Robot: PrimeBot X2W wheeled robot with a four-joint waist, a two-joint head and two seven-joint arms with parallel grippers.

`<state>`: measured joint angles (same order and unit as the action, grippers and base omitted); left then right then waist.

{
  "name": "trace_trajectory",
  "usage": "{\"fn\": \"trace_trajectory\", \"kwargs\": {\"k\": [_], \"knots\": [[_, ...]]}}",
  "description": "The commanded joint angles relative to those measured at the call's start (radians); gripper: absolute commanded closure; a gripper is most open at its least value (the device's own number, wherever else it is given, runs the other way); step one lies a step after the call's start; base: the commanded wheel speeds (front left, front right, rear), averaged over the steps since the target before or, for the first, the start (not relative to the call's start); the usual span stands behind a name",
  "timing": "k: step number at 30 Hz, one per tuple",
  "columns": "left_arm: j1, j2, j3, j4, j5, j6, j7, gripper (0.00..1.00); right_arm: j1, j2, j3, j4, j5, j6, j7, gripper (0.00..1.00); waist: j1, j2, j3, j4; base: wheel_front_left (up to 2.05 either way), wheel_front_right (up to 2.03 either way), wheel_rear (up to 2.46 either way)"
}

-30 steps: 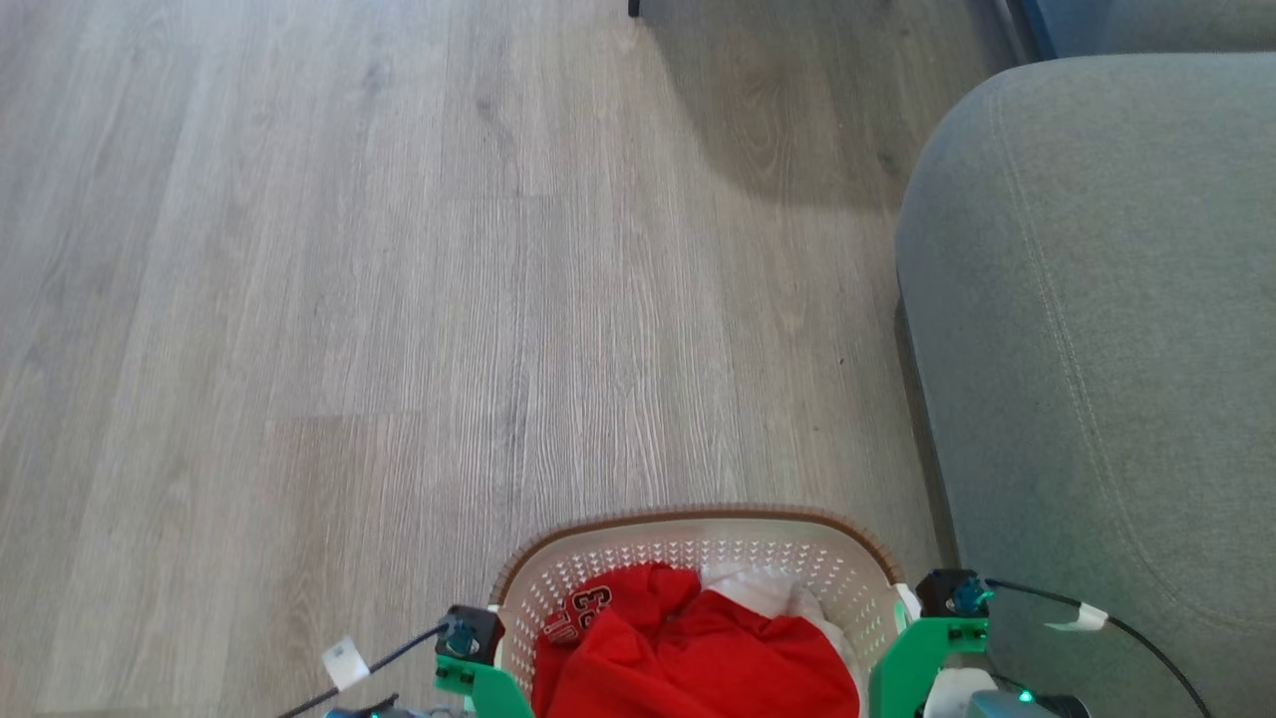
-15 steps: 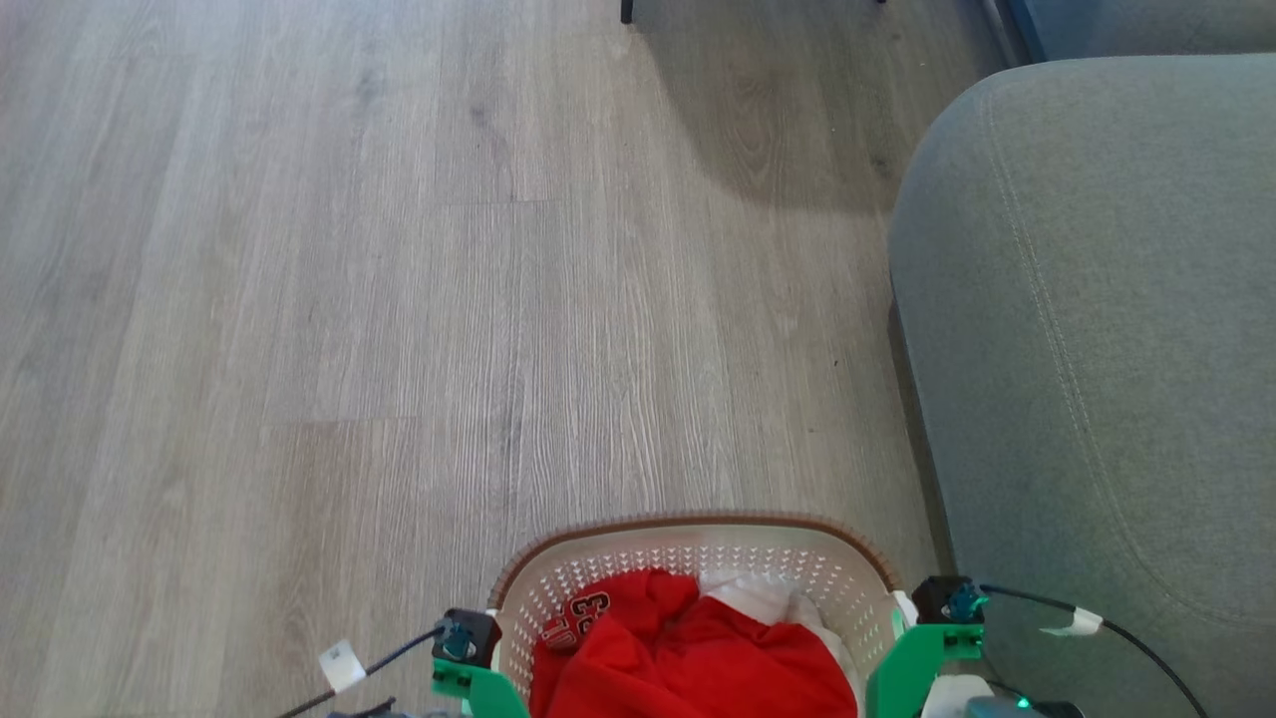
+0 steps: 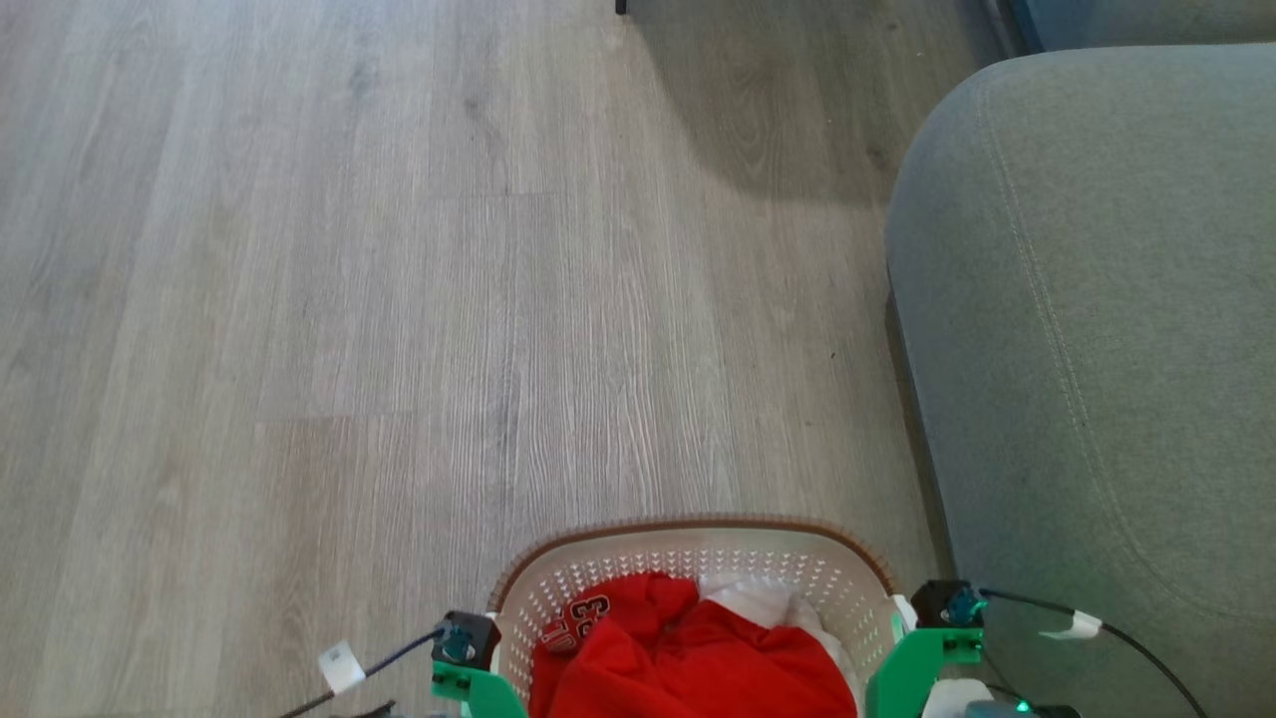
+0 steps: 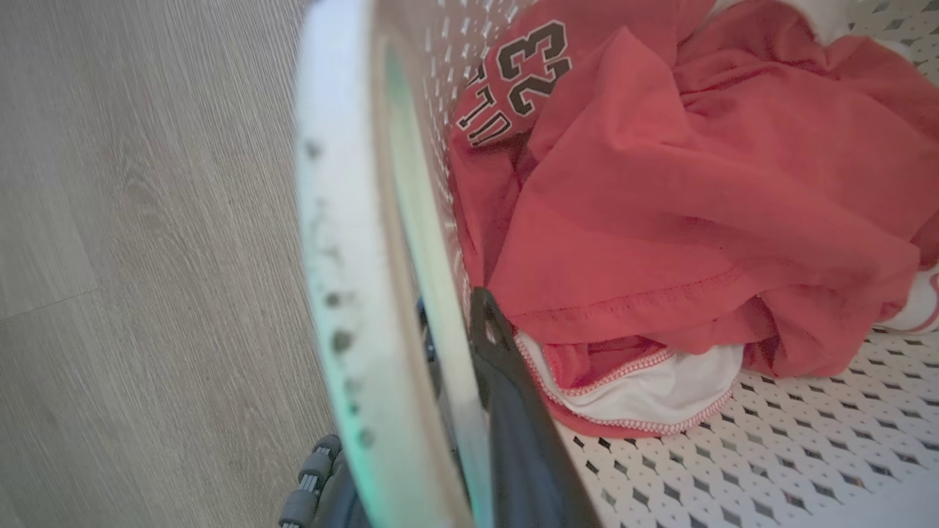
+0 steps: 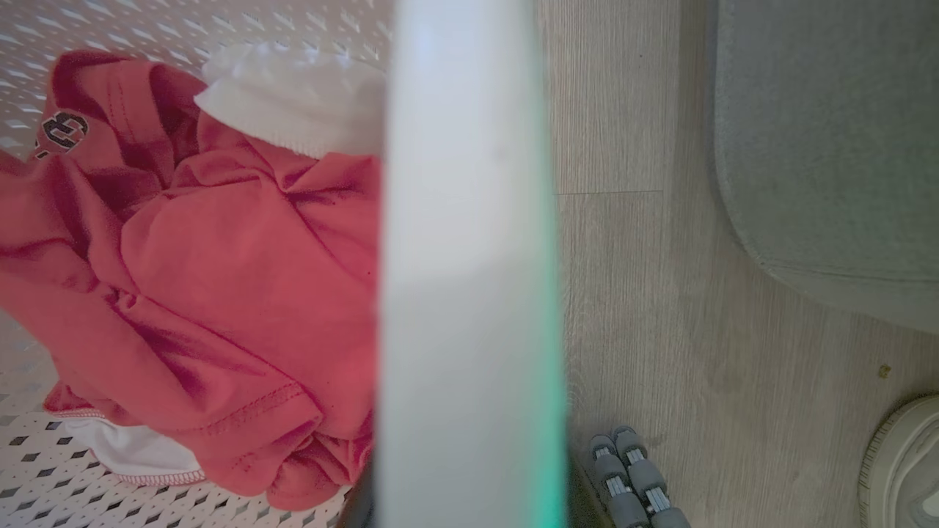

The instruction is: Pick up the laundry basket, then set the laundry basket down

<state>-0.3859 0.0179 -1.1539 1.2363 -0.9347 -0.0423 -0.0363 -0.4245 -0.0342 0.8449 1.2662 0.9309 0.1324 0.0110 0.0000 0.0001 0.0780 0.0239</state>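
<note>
Laundry basket (image 3: 698, 543) handles (image 4: 345, 220) sit clamped in left tool (image 4: 451, 323), right tool (image 5: 469, 510).

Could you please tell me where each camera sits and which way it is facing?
Head view: up high, looking forward and down at floor, sofa and basket; green left bracket and right bracket show.
Left wrist view: beside the basket's left handle, looking in; one dark finger shows.
Right wrist view: beside the right handle; sofa alongside.
Shared: red shirt.
</note>
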Motion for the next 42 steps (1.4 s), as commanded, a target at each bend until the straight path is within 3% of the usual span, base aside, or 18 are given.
{"fn": "trace_trajectory", "kwargs": {"k": [1, 20, 33, 42], "knots": [[-0.021, 0.032, 0.005, 0.004, 0.000, 0.004, -0.013, 1.00, -0.034, -0.016, 0.026, 0.001, 0.003, -0.002, -0.016, 1.00, 0.0000, -0.0001, 0.003, -0.001, 0.00, 0.00, 0.00], [-0.105, 0.032, 0.002, 0.024, -0.017, 0.009, -0.043, 1.00, -0.132, -0.016, 0.069, 0.017, 0.030, -0.002, -0.045, 1.00, 0.0000, -0.0001, 0.113, -0.009, 0.00, 0.00, 0.00], [-0.314, 0.038, -0.006, 0.041, 0.016, 0.031, -0.093, 1.00, -0.350, -0.016, 0.056, 0.024, -0.002, -0.002, -0.100, 1.00, 0.0000, -0.0001, 0.403, -0.017, 0.00, 0.00, 0.00], [-0.468, 0.038, -0.006, 0.046, 0.033, 0.051, -0.128, 1.00, -0.481, -0.016, -0.037, 0.024, -0.101, -0.002, -0.124, 1.00, 0.0000, -0.0001, 0.598, -0.006, 0.00, 0.00, 0.00]]}}
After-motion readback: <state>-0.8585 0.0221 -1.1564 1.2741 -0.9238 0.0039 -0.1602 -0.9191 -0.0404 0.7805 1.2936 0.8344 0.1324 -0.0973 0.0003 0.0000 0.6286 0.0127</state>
